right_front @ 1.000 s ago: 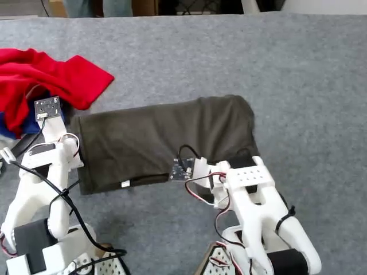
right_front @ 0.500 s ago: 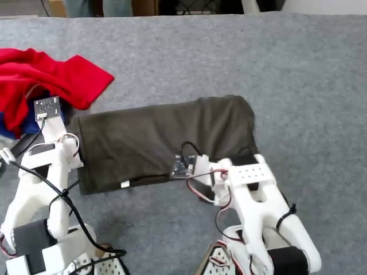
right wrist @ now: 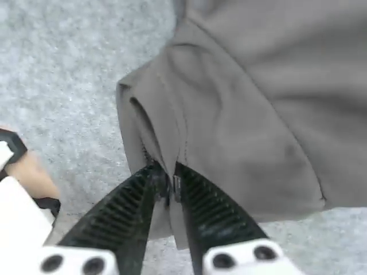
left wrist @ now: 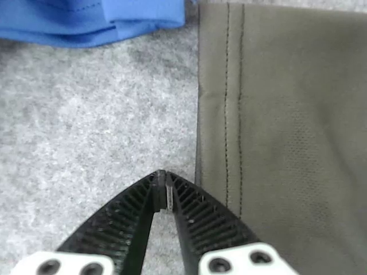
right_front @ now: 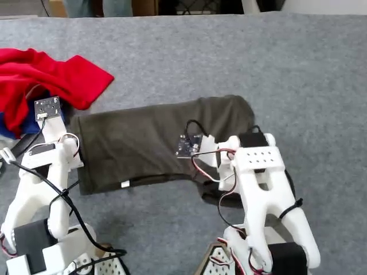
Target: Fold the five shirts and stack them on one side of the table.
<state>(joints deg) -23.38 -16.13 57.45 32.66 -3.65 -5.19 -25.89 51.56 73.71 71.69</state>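
A dark olive shirt (right_front: 155, 140) lies partly folded across the middle of the grey table. My right gripper (right wrist: 170, 182) is shut on a lifted fold of the olive shirt (right wrist: 241, 109) at its near right corner; in the high view the right arm (right_front: 258, 172) covers that corner. My left gripper (left wrist: 162, 189) is shut with nothing in it, its tips over the carpet just beside the hemmed edge of the olive shirt (left wrist: 275, 114). A red shirt (right_front: 51, 77) lies crumpled at the far left over a blue shirt (left wrist: 97, 20).
The grey carpeted table (right_front: 298, 74) has free room at the right and along the back. Cables and the arm bases (right_front: 63, 252) crowd the near edge.
My right gripper has lifted the shirt's near right corner a little up and slightly toward the back. The left arm has kept still.
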